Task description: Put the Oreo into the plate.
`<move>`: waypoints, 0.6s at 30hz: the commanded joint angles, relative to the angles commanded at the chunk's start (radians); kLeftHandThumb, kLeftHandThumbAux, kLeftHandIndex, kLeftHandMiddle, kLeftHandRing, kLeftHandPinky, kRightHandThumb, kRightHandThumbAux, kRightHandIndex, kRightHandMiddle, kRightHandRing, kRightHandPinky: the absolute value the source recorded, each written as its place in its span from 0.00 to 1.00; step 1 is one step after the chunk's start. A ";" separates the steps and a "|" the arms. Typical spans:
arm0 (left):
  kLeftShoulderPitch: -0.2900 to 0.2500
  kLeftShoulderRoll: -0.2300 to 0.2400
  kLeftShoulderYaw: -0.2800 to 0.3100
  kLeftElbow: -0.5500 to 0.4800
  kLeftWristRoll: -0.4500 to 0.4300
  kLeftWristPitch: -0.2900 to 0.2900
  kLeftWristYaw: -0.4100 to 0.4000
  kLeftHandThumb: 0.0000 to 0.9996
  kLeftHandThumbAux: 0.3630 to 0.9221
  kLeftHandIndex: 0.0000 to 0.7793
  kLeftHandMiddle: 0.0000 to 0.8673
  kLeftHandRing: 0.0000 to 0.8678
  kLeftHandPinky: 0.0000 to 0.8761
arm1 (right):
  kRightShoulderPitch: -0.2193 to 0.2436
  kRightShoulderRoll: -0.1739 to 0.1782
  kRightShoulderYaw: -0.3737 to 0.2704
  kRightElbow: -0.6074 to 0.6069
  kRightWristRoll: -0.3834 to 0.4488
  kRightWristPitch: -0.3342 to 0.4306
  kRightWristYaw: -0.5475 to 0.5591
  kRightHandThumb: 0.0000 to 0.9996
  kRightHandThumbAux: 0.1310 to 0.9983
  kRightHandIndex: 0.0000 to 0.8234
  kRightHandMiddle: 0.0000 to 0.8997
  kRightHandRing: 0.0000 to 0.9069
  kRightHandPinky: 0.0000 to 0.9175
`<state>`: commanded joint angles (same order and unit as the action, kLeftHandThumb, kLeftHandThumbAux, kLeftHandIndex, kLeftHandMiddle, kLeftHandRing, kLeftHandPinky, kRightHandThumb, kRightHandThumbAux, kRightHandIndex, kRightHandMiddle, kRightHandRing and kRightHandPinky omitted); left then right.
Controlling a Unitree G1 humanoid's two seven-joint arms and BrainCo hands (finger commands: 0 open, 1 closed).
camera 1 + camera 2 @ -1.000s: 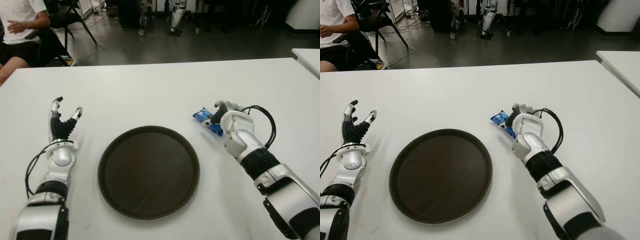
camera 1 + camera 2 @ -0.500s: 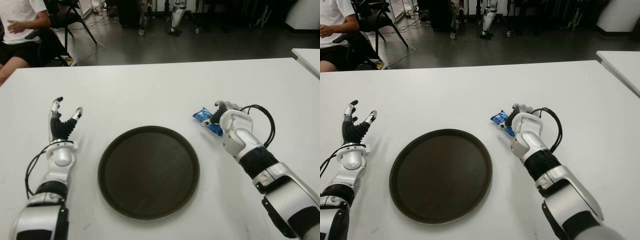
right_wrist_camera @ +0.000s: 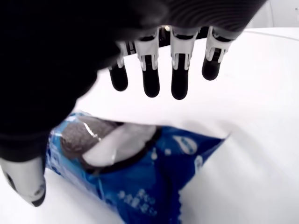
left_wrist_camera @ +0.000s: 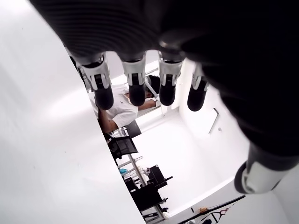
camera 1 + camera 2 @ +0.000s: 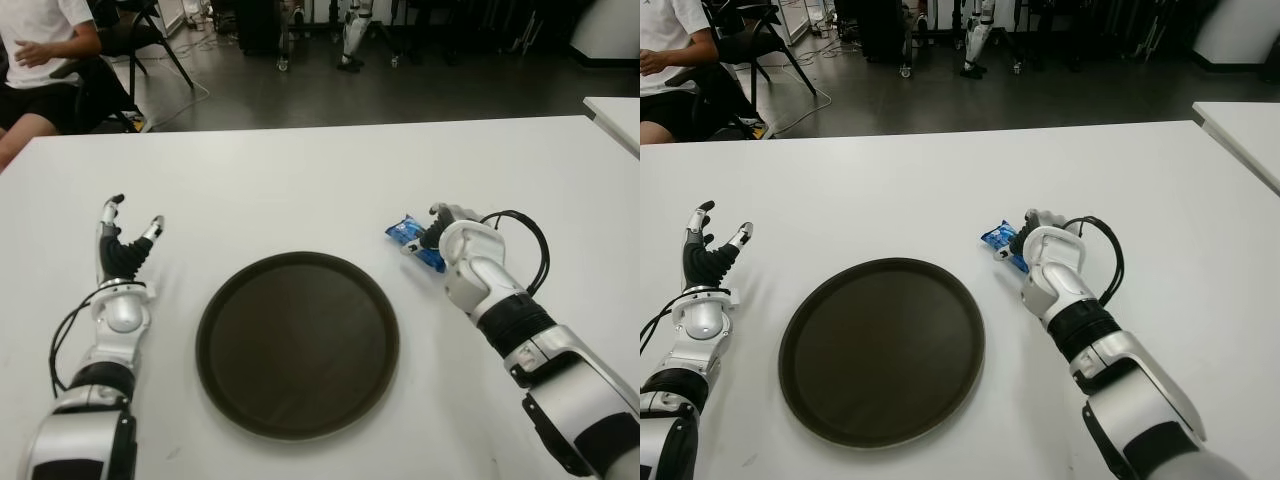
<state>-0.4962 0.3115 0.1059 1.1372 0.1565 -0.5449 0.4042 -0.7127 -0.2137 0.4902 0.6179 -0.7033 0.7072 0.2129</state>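
The Oreo packet (image 5: 408,236), blue with a cookie picture, lies flat on the white table (image 5: 300,190) just off the right rim of the round dark brown plate (image 5: 297,345). My right hand (image 5: 441,222) sits at the right side of the packet. In the right wrist view its fingers (image 3: 151,79) hang spread above the Oreo packet (image 3: 135,177), with the thumb (image 3: 25,179) beside it, and nothing is gripped. The plate holds nothing. My left hand (image 5: 125,235) shows left of the plate, its fingers (image 4: 135,91) spread and empty.
A seated person (image 5: 45,60) and a black chair (image 5: 150,35) are beyond the table's far left corner. Another white table (image 5: 615,115) shows at the right edge. Dark floor with equipment lies past the far edge.
My right hand has edged slightly forward at the packet. The packet, the plate and my left hand have not moved.
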 joint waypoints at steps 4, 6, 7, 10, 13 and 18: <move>0.000 0.001 -0.005 -0.004 0.008 0.005 0.008 0.00 0.45 0.00 0.00 0.00 0.00 | 0.000 0.002 -0.001 0.000 0.002 -0.001 0.000 0.00 0.56 0.20 0.19 0.14 0.00; 0.000 0.002 -0.006 -0.003 0.008 0.006 0.005 0.00 0.45 0.00 0.00 0.00 0.00 | -0.001 0.003 -0.002 0.006 0.005 -0.006 0.000 0.00 0.56 0.20 0.19 0.13 0.00; 0.000 0.003 -0.006 -0.001 0.007 0.006 0.004 0.00 0.44 0.01 0.00 0.00 0.00 | -0.002 0.003 -0.002 0.010 0.006 -0.010 0.000 0.00 0.56 0.18 0.18 0.12 0.00; -0.001 0.004 -0.007 0.001 0.007 0.006 0.001 0.00 0.43 0.02 0.00 0.00 0.00 | -0.004 0.002 0.001 0.017 0.006 -0.021 0.001 0.00 0.55 0.15 0.16 0.11 0.00; -0.001 0.005 -0.008 0.002 0.010 0.005 0.002 0.00 0.39 0.03 0.00 0.00 0.00 | -0.008 0.002 0.002 0.025 0.006 -0.027 0.007 0.00 0.56 0.15 0.16 0.10 0.00; 0.001 0.009 -0.011 0.004 0.014 -0.002 0.003 0.00 0.36 0.01 0.00 0.00 0.00 | -0.027 0.011 0.004 0.058 0.007 -0.019 0.027 0.00 0.57 0.17 0.16 0.10 0.00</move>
<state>-0.4953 0.3206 0.0954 1.1412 0.1707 -0.5466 0.4077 -0.7397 -0.2026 0.4945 0.6764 -0.6965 0.6879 0.2403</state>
